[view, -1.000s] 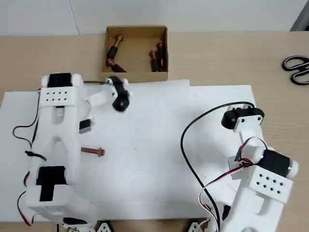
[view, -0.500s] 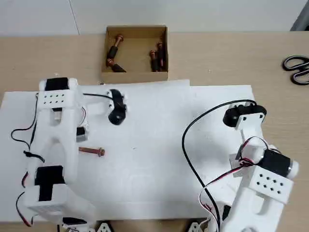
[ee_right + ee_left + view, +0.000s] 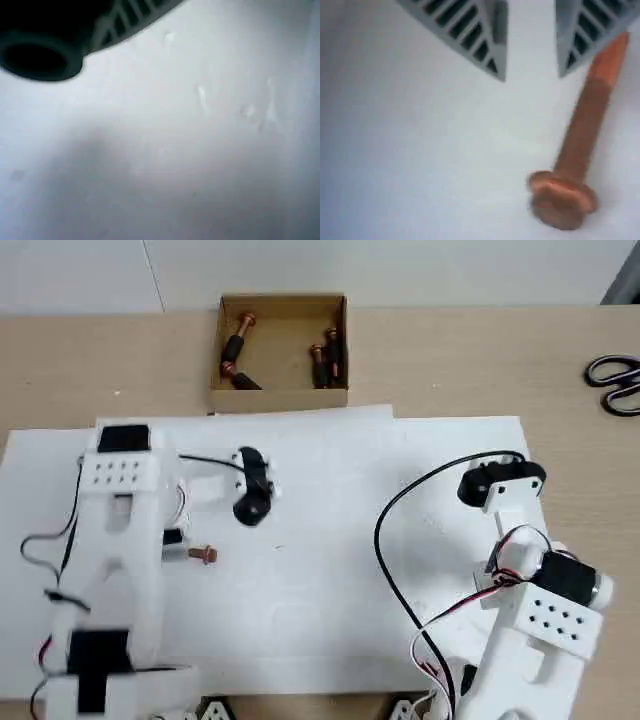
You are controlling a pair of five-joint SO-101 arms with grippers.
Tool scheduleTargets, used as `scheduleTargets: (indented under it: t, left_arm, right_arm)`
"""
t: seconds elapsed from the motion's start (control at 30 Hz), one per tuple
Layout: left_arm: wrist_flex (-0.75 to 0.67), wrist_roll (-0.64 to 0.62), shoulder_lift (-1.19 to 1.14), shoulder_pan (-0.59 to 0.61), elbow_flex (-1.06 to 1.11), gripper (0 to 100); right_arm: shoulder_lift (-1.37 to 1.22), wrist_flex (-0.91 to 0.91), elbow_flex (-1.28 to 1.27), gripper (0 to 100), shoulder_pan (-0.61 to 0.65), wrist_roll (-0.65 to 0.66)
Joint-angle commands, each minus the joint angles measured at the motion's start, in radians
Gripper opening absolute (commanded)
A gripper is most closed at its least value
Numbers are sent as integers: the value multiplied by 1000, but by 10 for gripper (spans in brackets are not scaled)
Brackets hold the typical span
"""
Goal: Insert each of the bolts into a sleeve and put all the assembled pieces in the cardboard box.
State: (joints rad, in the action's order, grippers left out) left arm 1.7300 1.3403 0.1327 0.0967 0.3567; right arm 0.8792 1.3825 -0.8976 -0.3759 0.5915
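A copper bolt lies flat on the white sheet; its head sticks out beside the left arm. My left gripper hangs open just above the bolt's threaded end, one fingertip to the side of it, the other right by the shaft tip. My right gripper sits low over the sheet's right part, shut on a black sleeve whose open end shows. The cardboard box at the back holds several assembled pieces.
Black scissors lie on the wooden table at the far right. A black cable loops from the right arm across the sheet. The sheet's middle is bare.
The left arm has drawn back from the box toward the table's front, and its wrist has come down over the bolt, covering most of the shaft. The right arm has barely shifted.
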Motion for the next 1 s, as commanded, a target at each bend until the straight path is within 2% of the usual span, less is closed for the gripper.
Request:
scheduleTargets:
  t: [0.0, 0.3, 0.67, 0.97]
  left_arm:
    - [25, 239, 109, -23, 94, 73]
    - [-29, 241, 75, -20, 113, 74]
    - [-31, 222, -133, -15, -35, 77]
    - [-28, 226, -166, -17, -97, 81]
  right_arm:
    - [13, -21, 6, 4, -5, 11]
    - [13, -28, 6, 4, -5, 11]
    - [13, -28, 6, 4, -5, 11]
    - [13, -30, 6, 4, -5, 11]
